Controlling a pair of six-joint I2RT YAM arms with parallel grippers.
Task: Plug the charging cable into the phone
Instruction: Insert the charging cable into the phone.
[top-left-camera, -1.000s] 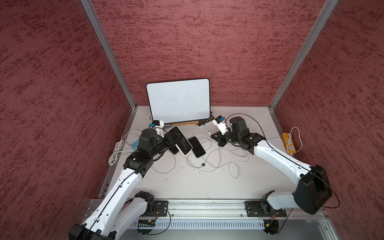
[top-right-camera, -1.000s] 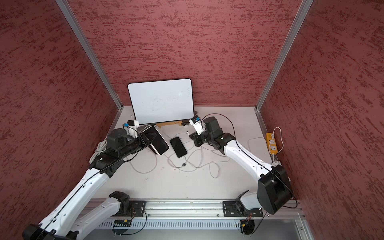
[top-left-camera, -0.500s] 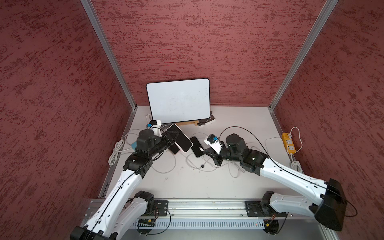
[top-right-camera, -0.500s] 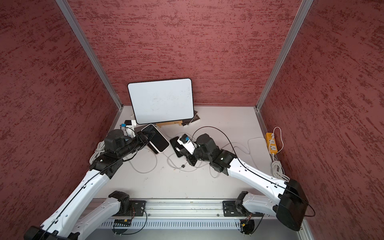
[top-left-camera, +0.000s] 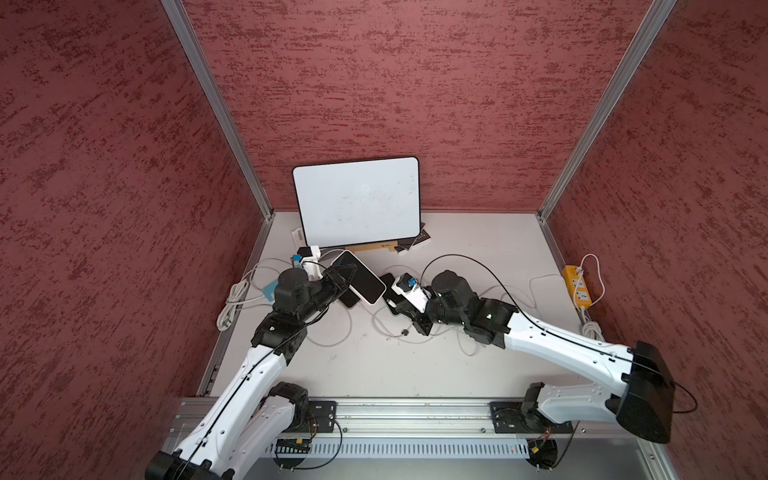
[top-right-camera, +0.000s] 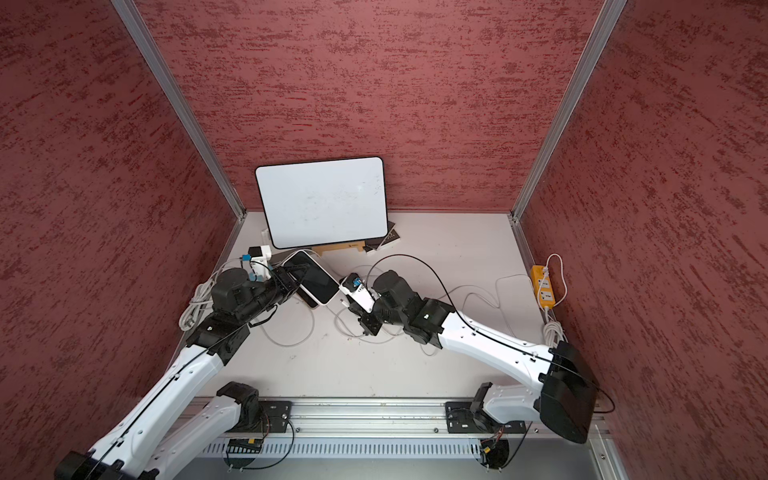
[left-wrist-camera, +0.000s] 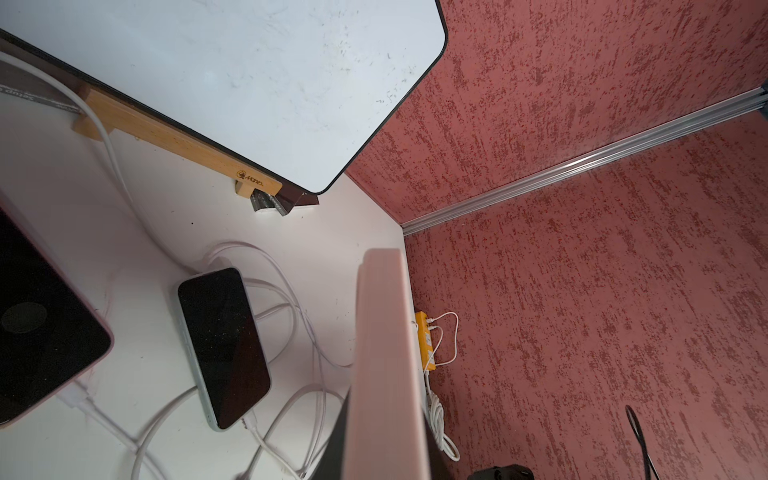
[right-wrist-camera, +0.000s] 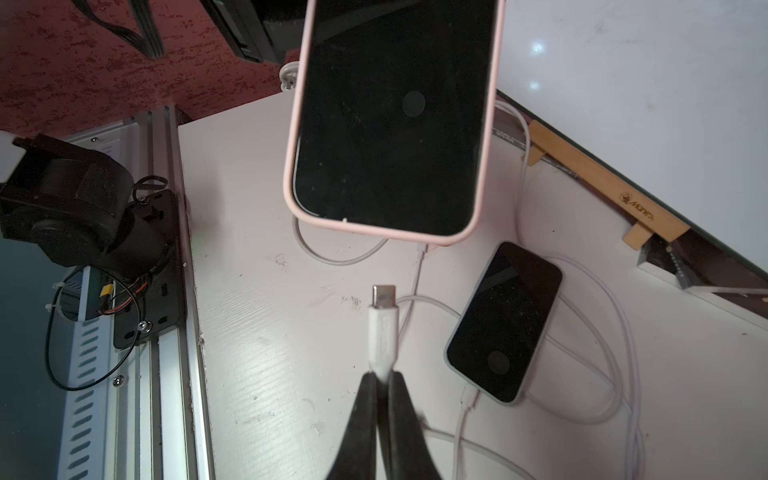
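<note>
My right arm (top-left-camera: 552, 345) has swung in from the far side by the white-faced board (top-left-camera: 357, 199). It now lies low across the pale tabletop (top-left-camera: 374, 365), forearm reaching left, wrist near the middle. My left arm (top-left-camera: 249, 374) has hardly shifted; it rises from the near rail and bends toward the far right. My left gripper (top-left-camera: 343, 277) is clamped on the left part of the pink-cased phone with the dark screen (right-wrist-camera: 386, 124), holding it tilted clear of the table, left of centre. A smaller dark phone in a pale case (right-wrist-camera: 505, 324) lies flat just right of it, with a cable at its end. In both top views my right wrist covers most of it. My right gripper (right-wrist-camera: 382, 376) is pinched tight on the plug of the white charging cable (right-wrist-camera: 384, 316). The plug's metal tip points at the short edge of the pink phone that faces it, without touching. I cannot make out the port itself.
</note>
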